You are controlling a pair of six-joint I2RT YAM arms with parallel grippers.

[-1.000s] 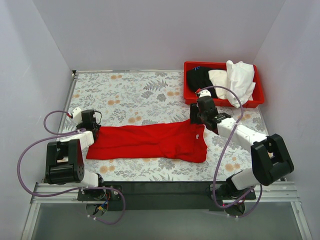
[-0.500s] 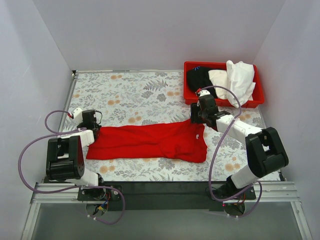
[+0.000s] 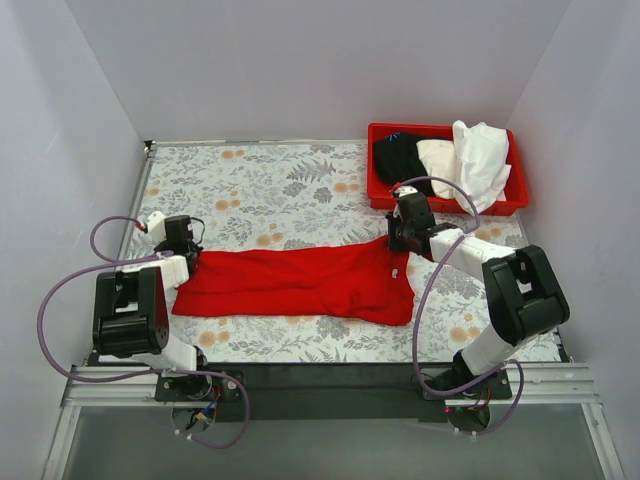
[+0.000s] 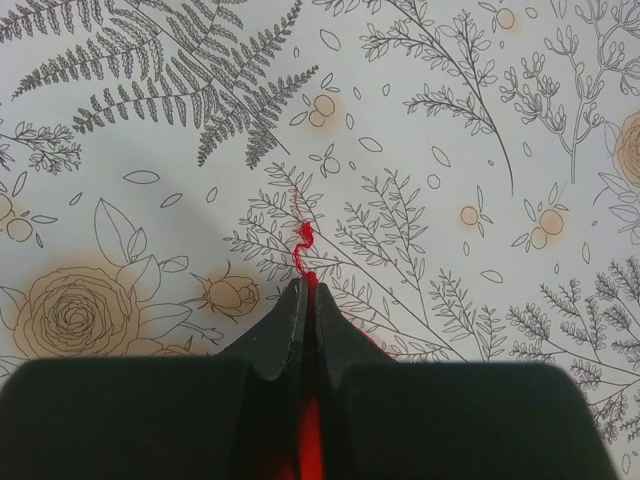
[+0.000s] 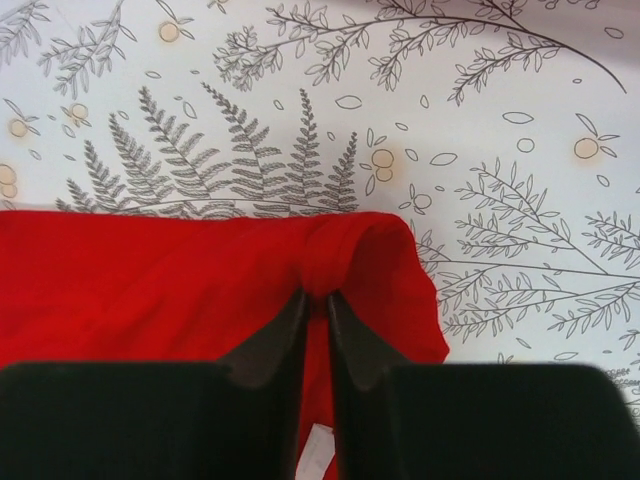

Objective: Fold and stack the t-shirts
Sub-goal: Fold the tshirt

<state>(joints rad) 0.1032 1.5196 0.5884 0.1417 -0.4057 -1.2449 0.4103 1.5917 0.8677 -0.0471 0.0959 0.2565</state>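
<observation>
A bright red t-shirt (image 3: 300,282) lies as a long band across the near part of the table. My left gripper (image 3: 186,255) is shut on its left end; in the left wrist view (image 4: 307,290) red cloth (image 4: 310,440) shows between the closed jaws and a loose red thread sticks out ahead of them. My right gripper (image 3: 400,245) is shut on the shirt's far right edge; in the right wrist view (image 5: 316,297) a bunched fold of red cloth (image 5: 150,300) is pinched, with the white label (image 5: 318,448) just below. Black (image 3: 398,158), cream (image 3: 438,156) and white (image 3: 480,160) shirts lie in the bin.
The red plastic bin (image 3: 516,200) stands at the far right of the floral table (image 3: 280,190). White walls close in the table at the back and on both sides. Both arms' cables loop near their bases.
My right arm has swung its elbow in toward the middle while its gripper shifted slightly toward the shirt's top right corner. The left gripper and the shirt have barely moved.
</observation>
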